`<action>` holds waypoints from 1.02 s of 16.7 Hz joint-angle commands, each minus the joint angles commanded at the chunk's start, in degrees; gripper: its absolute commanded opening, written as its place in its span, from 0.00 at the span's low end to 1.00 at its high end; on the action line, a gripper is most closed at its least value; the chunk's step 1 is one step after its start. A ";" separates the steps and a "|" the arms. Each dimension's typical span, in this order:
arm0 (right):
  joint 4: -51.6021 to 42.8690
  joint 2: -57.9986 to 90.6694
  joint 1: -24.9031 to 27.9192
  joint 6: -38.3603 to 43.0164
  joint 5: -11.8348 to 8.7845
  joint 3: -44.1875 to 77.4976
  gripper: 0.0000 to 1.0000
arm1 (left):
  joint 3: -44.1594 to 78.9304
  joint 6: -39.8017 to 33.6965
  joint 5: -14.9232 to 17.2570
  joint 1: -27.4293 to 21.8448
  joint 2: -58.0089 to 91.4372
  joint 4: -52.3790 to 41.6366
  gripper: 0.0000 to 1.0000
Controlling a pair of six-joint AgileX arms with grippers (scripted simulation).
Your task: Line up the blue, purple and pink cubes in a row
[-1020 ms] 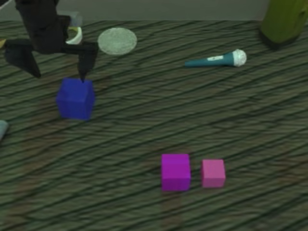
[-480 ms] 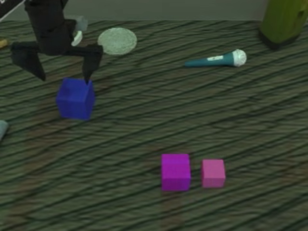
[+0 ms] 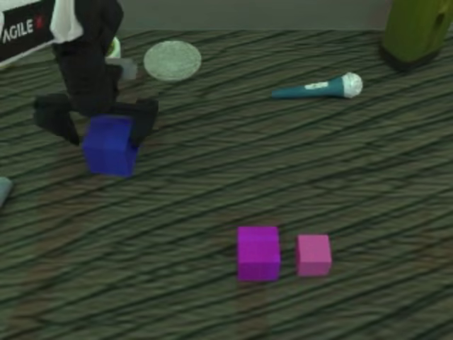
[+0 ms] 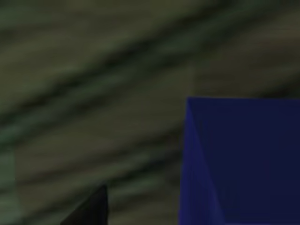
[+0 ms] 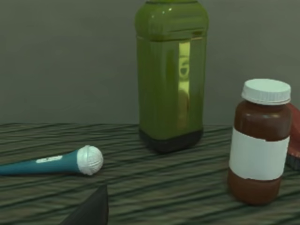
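The left gripper (image 3: 99, 124) sits at the counter's (image 3: 212, 184) left, jaws spread wide astride the blue cube (image 3: 110, 145). Purple cube (image 3: 257, 252) and pink cube (image 3: 313, 255) sit side by side, well apart from it.

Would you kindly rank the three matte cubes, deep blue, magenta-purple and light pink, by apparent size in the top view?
1. Deep blue matte cube, largest, though partly covered by the open left gripper.
2. Magenta-purple matte cube.
3. Light pink matte cube, smallest.
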 joint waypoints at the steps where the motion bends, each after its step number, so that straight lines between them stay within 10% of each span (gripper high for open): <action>1: 0.00 0.00 0.00 0.00 0.00 0.00 1.00 | -1.49 -0.01 0.01 -0.01 0.45 1.82 1.00; 7: 0.00 0.00 0.00 0.00 0.00 0.00 1.00 | -3.14 -0.02 0.01 -0.03 1.00 3.66 1.00; 17: 0.00 0.00 0.00 0.00 0.00 0.00 1.00 | -3.14 -0.02 0.01 -0.03 1.00 3.66 0.25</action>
